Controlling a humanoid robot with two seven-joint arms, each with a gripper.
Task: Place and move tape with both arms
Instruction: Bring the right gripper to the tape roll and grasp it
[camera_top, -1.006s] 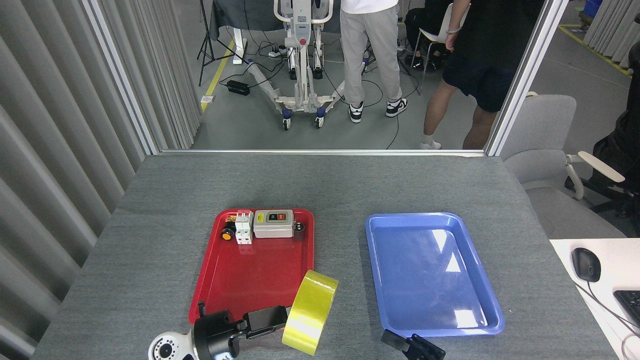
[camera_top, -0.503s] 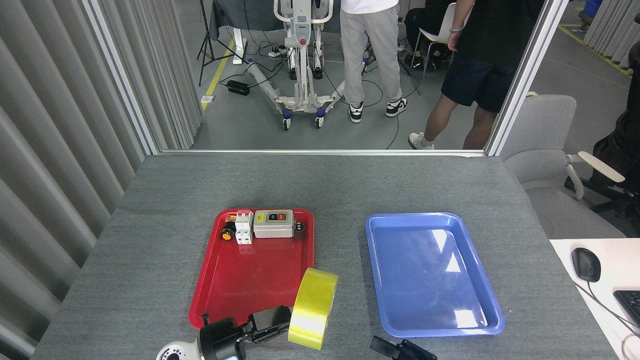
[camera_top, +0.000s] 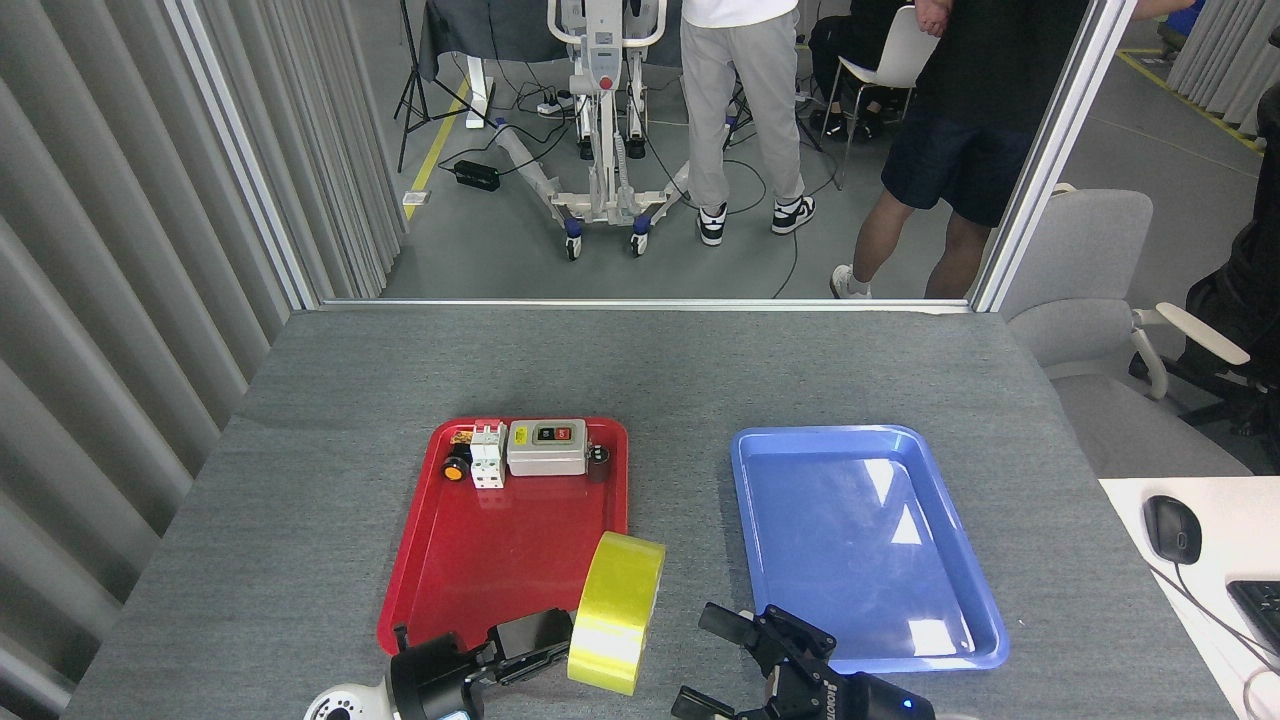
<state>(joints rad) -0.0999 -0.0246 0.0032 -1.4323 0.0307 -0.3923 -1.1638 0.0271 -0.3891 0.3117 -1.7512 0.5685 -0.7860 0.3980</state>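
Handover stage: left gripper (camera_top: 545, 640) clamped on the glossy yellow tape roll (camera_top: 616, 612) held between red tray (camera_top: 440, 570) and blue tray (camera_top: 960, 600); right gripper (camera_top: 740, 660) spread apart beside it, transfer and placement pending.

Both arms cut off by the bottom edge; tape (camera_top: 614, 612) core hidden, facing away.

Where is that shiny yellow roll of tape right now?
The glossy yellow tape roll is low in the head view, held on edge by the left gripper at the red tray's near right corner.
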